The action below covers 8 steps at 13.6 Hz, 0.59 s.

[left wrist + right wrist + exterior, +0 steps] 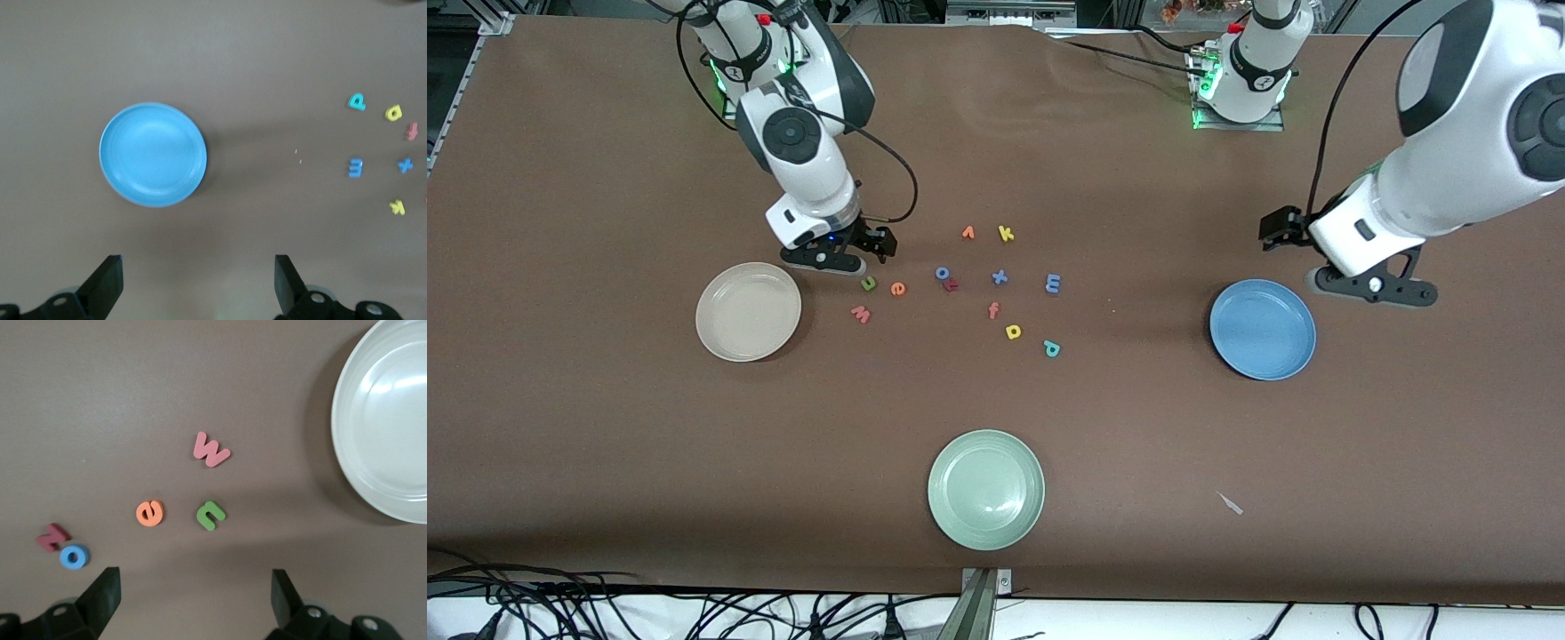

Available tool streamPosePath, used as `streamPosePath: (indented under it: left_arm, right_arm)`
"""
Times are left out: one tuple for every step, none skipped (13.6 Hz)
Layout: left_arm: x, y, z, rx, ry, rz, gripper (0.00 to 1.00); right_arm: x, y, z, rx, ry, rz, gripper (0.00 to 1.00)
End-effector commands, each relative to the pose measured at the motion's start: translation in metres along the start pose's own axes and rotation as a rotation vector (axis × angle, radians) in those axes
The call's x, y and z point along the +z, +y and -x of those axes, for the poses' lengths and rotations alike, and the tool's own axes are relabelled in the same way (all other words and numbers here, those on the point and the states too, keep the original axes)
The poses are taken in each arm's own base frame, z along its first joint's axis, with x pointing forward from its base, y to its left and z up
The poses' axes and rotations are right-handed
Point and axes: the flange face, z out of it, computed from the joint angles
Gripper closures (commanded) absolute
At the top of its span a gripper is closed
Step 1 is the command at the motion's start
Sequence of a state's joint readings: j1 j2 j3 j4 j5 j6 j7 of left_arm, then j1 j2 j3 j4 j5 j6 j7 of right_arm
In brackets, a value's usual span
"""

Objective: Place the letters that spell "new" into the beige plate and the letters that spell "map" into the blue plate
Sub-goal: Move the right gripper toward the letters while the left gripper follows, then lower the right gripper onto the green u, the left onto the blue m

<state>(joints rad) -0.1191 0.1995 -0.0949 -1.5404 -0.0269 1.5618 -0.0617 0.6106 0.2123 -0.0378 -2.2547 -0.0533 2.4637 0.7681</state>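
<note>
The green n (868,284), orange e (897,288) and pink w (860,313) lie together beside the beige plate (748,311), which holds nothing. The blue m (1053,283), yellow a (1013,332) and teal p (1051,348) lie mid-table, apart from the bare blue plate (1262,329). My right gripper (827,260) hangs open over bare table close to the n (211,515), e (150,513) and w (211,449). Open and holding nothing, my left gripper (1371,286) hovers over the table by the blue plate (153,154).
Other letters lie among them: an orange v (967,233), yellow k (1006,234), blue o (943,273), a red letter (951,285), blue x (1000,277) and pink f (993,309). A pale green plate (985,489) sits nearest the front camera.
</note>
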Motion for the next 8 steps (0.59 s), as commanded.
streamPosePath:
  left_arm:
    - [0.011, 0.002, -0.015, -0.004, 0.009, 0.001, 0.00]
    - [0.020, 0.004, -0.018, 0.000, -0.008, 0.003, 0.00]
    - [0.028, 0.006, -0.020, -0.001, -0.020, 0.002, 0.00]
    - [0.038, 0.008, -0.025, -0.011, -0.037, 0.001, 0.00]
    - [0.051, 0.018, -0.029, -0.016, -0.058, 0.000, 0.00]
    - [0.065, 0.024, -0.037, -0.030, -0.064, -0.003, 0.00]
    - [0.082, 0.041, -0.044, -0.048, -0.058, -0.007, 0.00]
    - [0.107, 0.061, -0.053, -0.068, -0.063, -0.022, 0.00]
  right_arm:
    - [0.030, -0.002, -0.002, 0.015, 0.020, 0.002, 0.00]
    - [0.040, -0.001, -0.005, 0.019, 0.029, -0.006, 0.00]
    - [0.050, -0.001, -0.007, 0.019, 0.036, -0.013, 0.00]
    - [0.056, -0.001, -0.008, 0.019, 0.041, -0.017, 0.00]
    - [0.058, -0.001, -0.008, 0.021, 0.042, -0.019, 0.00]
    - [0.058, 0.000, -0.009, 0.022, 0.042, -0.018, 0.00]
    - [0.058, 0.001, -0.010, 0.025, 0.041, -0.017, 0.00]
    - [0.063, 0.004, -0.011, 0.028, 0.035, -0.011, 0.00]
